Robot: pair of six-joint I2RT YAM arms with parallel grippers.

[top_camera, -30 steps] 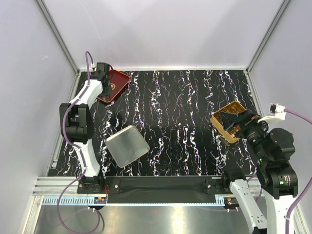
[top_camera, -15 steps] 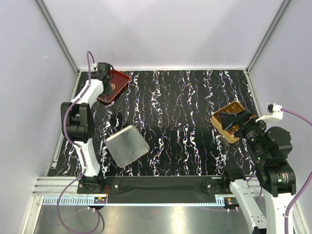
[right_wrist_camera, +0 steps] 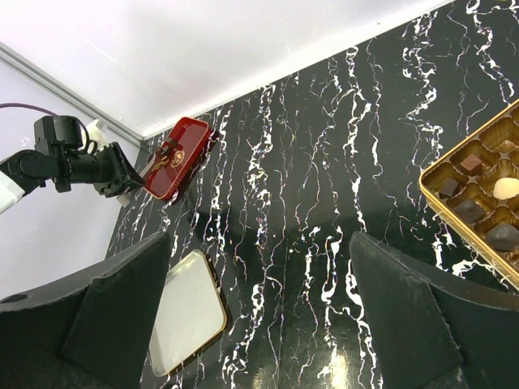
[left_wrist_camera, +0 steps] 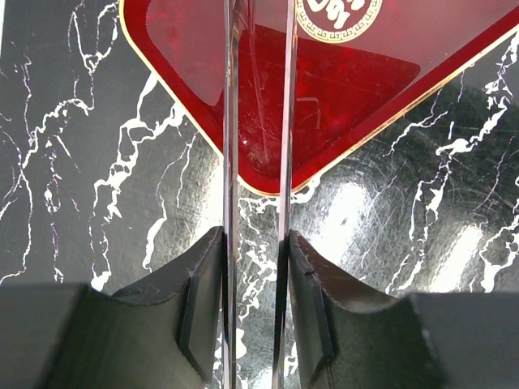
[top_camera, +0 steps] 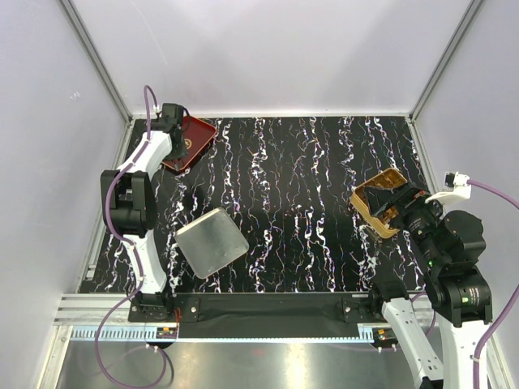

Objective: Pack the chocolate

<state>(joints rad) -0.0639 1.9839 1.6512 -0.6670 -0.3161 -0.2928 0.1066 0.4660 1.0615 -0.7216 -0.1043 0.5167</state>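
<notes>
Black marbled table [top_camera: 308, 203]: left gripper [left_wrist_camera: 258, 243] is held narrowly apart over red tray [left_wrist_camera: 340, 89] corner, contact unclear; right gripper [right_wrist_camera: 259, 267] is spread wide, empty.

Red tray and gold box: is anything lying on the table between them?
Nothing. The top view shows only bare black marbled table between the red tray and the gold box. The silver lid lies toward the near edge, off that line.

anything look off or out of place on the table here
The silver lid lies askew on the left, far from the gold box on the right. The red tray sits cornerwise in the far-left corner. Nothing looks spilled.
</notes>
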